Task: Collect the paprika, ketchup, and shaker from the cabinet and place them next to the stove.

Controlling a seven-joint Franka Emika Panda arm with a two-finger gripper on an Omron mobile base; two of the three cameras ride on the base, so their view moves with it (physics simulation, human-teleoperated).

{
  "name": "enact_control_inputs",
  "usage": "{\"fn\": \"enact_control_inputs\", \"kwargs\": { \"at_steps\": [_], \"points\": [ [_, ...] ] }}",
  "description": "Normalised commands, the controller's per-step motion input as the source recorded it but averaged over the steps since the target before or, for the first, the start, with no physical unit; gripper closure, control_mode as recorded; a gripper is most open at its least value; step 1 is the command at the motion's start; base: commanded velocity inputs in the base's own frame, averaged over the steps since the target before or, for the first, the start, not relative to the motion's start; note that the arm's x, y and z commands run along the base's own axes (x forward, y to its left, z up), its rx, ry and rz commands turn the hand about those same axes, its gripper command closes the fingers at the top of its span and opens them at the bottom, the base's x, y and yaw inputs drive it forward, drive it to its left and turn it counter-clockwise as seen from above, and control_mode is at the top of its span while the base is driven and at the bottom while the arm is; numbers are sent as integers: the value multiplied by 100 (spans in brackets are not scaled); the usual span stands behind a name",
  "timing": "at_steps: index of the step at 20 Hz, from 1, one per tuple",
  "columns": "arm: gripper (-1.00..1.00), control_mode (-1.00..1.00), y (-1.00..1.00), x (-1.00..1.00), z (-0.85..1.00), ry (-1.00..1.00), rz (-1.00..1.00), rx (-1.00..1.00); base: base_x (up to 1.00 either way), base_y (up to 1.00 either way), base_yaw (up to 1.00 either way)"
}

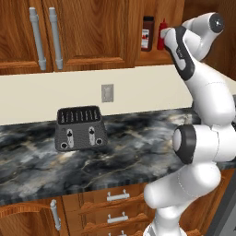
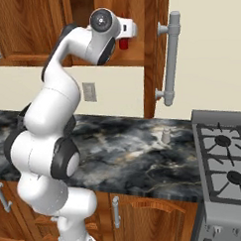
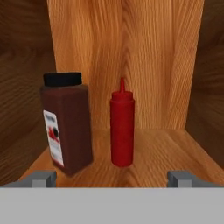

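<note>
Gripper [image 3: 112, 178] spread wide, empty, facing paprika [image 3: 66, 122] and ketchup [image 3: 121, 124] in cabinet [image 3: 166, 148]. Ketchup half-hidden behind arm from left base view. Shaker [image 2: 166, 136] small, blurry on counter [image 2: 129, 157].

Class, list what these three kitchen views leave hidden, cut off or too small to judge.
- Ketchup: left base view, its right side hidden behind the arm; right base view, just a red sliver under the wrist.
- Paprika label: hand view, turned aside, print too blurred to read.
- Shaker: right base view, too small to show any holes.
- Stove: right base view, cut off by the right edge.
- Hand: hand view, just its fingertips show.
</note>
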Motion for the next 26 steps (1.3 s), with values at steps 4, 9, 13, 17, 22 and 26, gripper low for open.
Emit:
{"fn": "enact_control_inputs", "kwargs": {
  "at_steps": [4, 9, 13, 17, 22, 26],
  "points": [
    [-100, -100, 0, 32, 4, 0, -7, 0, 0, 0, 0],
    [-100, -100, -1, 28, 0, 0, -3, 0, 0, 0, 0],
    [-100, -100, -6, 27, 0, 0, 0, 1, 0, 0, 0],
    [-100, -100, -10, 28, 0, 0, 0, 2, 0, 0, 0],
    [-100, -100, -8, 25, 0, 0, 0, 2, 0, 0, 0],
    [-100, -100, -4, 26, 0, 0, 0, 3, 0, 0, 0]
  ]
}}
